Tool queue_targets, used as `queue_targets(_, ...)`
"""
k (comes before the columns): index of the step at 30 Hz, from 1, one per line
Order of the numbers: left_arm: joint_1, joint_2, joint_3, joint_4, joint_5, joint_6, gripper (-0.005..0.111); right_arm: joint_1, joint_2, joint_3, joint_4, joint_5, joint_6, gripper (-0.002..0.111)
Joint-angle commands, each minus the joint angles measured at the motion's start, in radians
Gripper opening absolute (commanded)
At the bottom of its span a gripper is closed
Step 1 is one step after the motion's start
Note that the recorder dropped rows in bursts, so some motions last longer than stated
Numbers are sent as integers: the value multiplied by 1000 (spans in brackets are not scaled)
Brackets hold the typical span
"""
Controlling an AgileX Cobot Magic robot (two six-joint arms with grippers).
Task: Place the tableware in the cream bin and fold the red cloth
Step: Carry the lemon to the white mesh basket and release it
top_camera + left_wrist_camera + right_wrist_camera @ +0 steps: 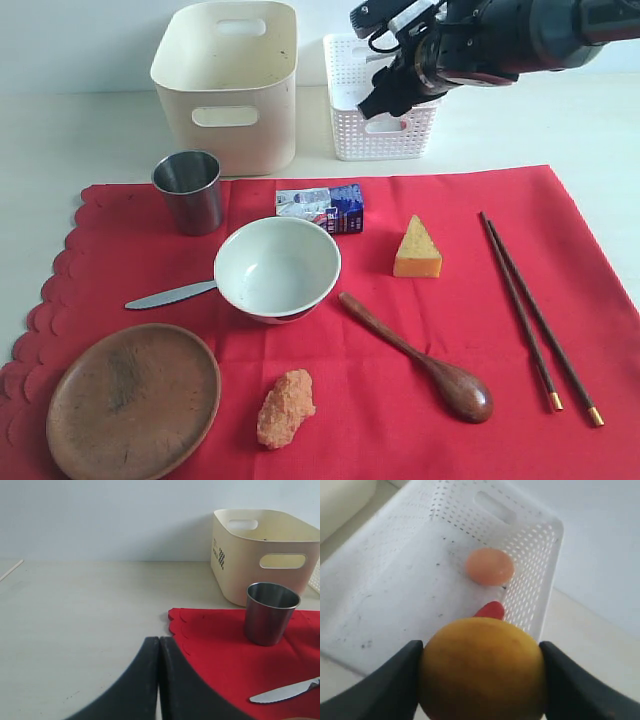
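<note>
Over the white lattice basket (380,135) near the surface's far edge, the right arm reaches in from the right side with its wrist tipped downward. From the exterior view its load cannot be made out. The right wrist view shows it: the right end effector (481,680) clamps a round orange fruit between both fingers, above the basket floor where an egg (490,566) lies. The left end effector (159,680) appears only in the left wrist view, with its jaws pressed together and holding nothing. It sits well above the bare surface (75,630), just beside the scalloped edge of the red cloth (440,320). That cloth lies spread flat across the near half of the surface. On it rest the steel cup (188,190), white bowl (277,268), butter knife (170,295), wooden plate (133,400), wooden spoon (420,355) and chopsticks (535,315). The cream bin (230,90) stands just beyond the cloth's far edge, beside the basket and close behind the cup.
</note>
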Motion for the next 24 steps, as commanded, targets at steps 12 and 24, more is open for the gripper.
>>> queue_targets(12,-5,-6,-3,1,-6,-2,3,-13,116,-110,-42,-36,-4,0)
queue_targets(24,-5,-6,-3,1,-6,-2,3,-13,128,-110,-60,-37,-4,21)
